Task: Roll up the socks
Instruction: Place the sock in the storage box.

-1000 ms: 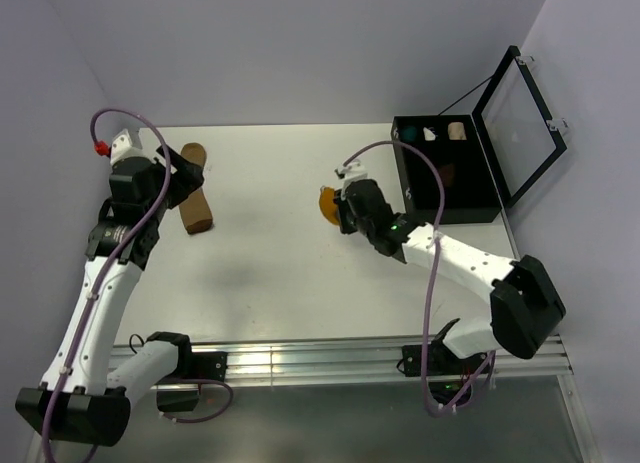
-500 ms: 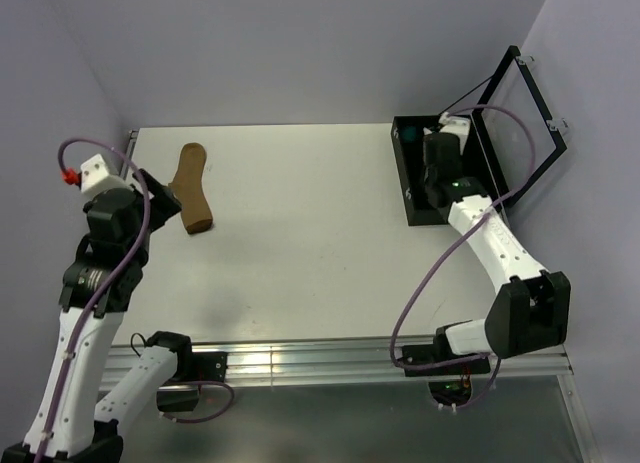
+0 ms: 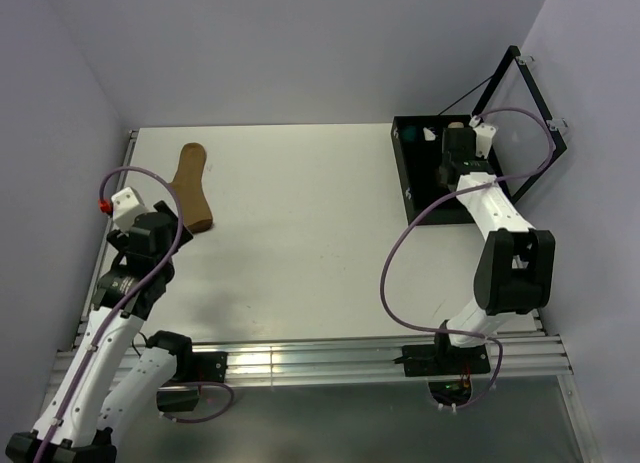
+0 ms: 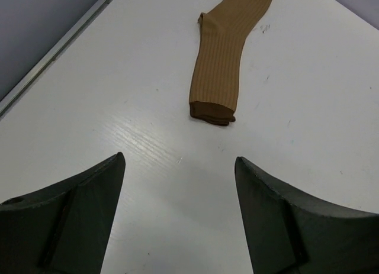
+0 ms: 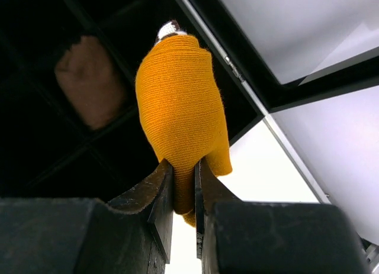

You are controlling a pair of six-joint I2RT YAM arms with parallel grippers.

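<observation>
One rolled mustard-orange sock (image 5: 180, 102), clamped in the right tool (image 5: 182, 173), should be lowered well into the black box (image 3: 400, 183) before release; left tool (image 4: 179, 160) is spread wide.

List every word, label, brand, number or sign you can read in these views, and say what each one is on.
None: no readable text shows in any view.
The tan sock, the orange sock clamped in the right gripper, the black box and the table bear no words, labels or numbers.
The arms show no legible markings in these pictures.
</observation>
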